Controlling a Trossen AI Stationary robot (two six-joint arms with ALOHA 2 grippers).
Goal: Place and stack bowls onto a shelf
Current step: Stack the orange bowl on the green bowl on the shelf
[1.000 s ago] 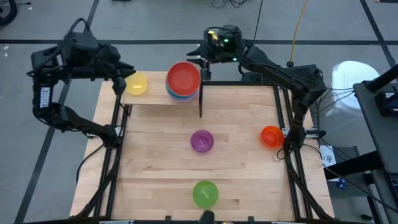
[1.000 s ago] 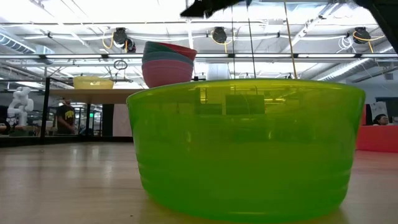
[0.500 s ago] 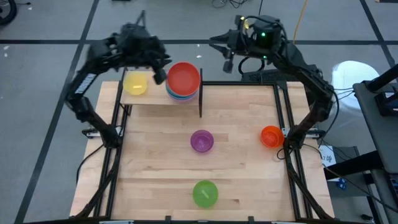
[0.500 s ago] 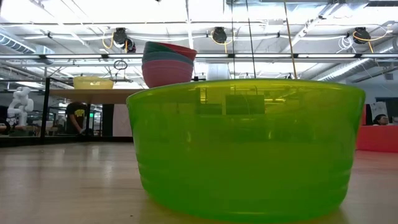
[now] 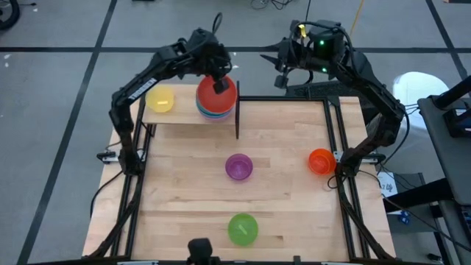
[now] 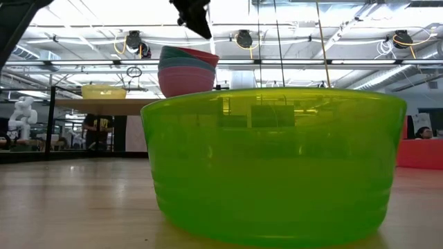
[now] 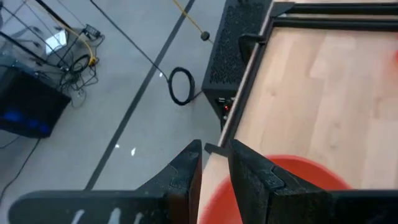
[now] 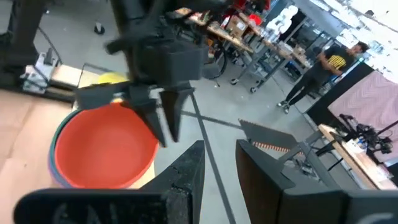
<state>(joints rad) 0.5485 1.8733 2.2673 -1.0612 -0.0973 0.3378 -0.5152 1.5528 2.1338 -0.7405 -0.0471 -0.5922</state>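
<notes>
wood tabletop, grey floor (taped lines)

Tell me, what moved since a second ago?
The left tool swung from beside the yellow bowl across to above the red bowl topping the stack. The right tool drew back, away from the shelf. Neither holds anything. No bowl moved.
</notes>
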